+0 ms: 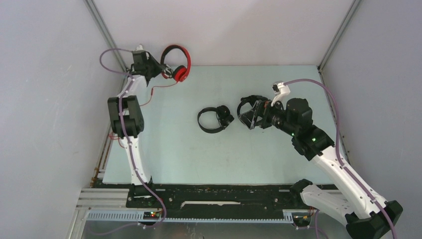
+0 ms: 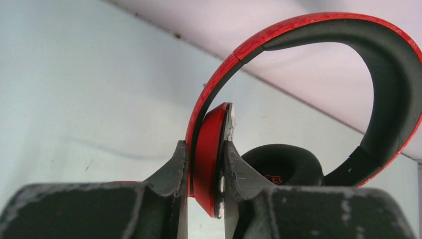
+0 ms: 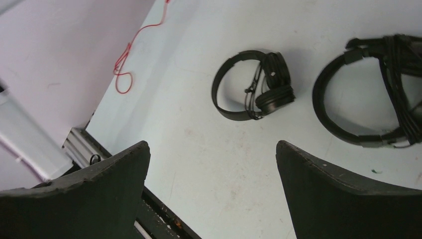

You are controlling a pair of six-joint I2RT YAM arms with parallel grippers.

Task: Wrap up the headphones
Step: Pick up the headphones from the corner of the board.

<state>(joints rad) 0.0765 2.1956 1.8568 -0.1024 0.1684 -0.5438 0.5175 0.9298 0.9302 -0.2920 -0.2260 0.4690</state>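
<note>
- Left gripper (image 2: pixel 205 167) sat at the far-left corner of the bench (image 1: pixel 199 159), jaws nearly shut, pinching one earcup of the red headset (image 1: pixel 181 73) by its thin edge.
- Red cable (image 3: pixel 123 57) lay loose, trailing along the left edge.
- Right gripper (image 3: pixel 211 144) hung right of centre, jaws wide, holding nothing.
- One black headset (image 1: pixel 224 117) lay mid-bench. The second black headset (image 3: pixel 326 107) lay just right of it, cable bunched across its cups.
- Risk: the edge pinch was shallow, so the red set could likely swivel or slip out.
- Risk: the slack cable could snag the left arm or drop off the left edge.
- Risk: a right-arm descent might knock the bunched cable loose.
- No containers in view.
</note>
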